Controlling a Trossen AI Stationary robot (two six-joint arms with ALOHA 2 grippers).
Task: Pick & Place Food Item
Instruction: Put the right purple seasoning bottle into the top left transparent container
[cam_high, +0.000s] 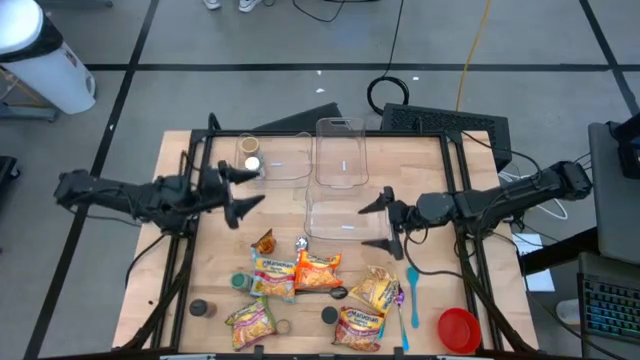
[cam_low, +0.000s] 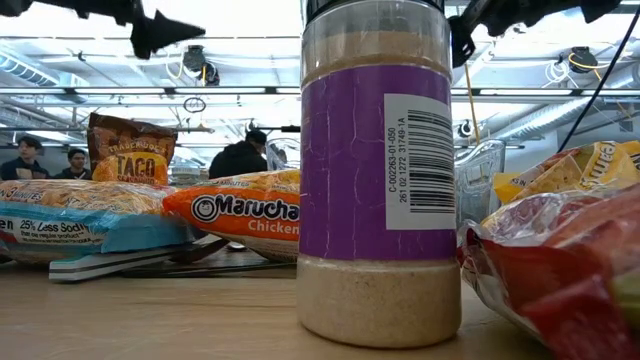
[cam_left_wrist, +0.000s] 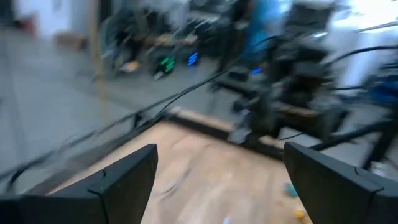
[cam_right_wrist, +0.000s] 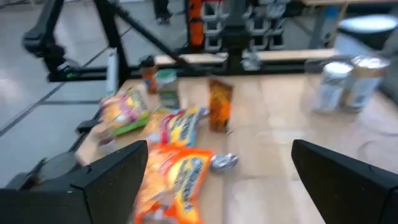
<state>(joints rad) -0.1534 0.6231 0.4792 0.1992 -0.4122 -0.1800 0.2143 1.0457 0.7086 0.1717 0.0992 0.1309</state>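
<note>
Nothing is picked yet: your left gripper (cam_high: 240, 192) and right gripper (cam_high: 382, 222) hover spread and empty above the worktop (cam_high: 430, 180), ramen packets (cam_high: 296, 272) untouched.

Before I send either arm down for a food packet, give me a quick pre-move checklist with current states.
1. left gripper open, holding nothing: ok.
2. right gripper open, holding nothing: ok.
3. Both grippers up off the table, apart from the food: ok.
4. Clear containers at the table's far side free to receive: ok.
5. orange ramen packet reachable and not buried: ok, though it touches neighbouring packets.
6. Room around the spice jar near the front edge: cannot tell.
</note>
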